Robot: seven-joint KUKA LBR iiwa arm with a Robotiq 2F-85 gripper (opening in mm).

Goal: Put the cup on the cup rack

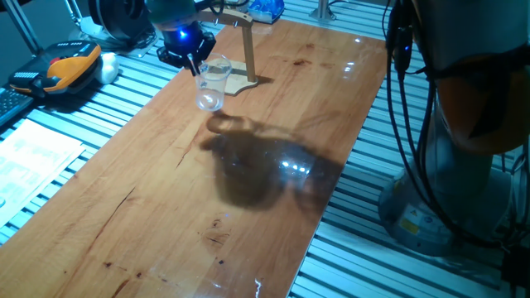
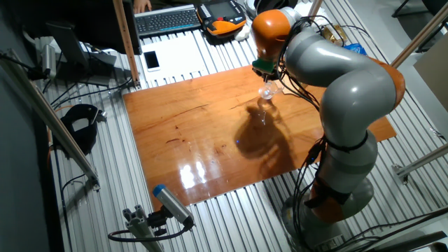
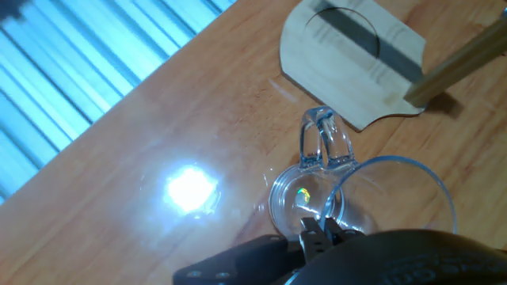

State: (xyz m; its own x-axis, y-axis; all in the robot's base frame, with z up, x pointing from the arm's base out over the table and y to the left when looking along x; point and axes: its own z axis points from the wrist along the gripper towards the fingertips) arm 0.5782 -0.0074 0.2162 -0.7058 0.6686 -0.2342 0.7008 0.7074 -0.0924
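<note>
Wooden tabletop point(image 1: 248, 157) on slatted metal bench point(image 2: 175, 224); keyboard point(image 2: 168, 19) behind; glare spots.

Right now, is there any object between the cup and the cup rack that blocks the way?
No. The gripper holds the cup above the table, next to the cup rack. Only bare wood shows between them.
</note>
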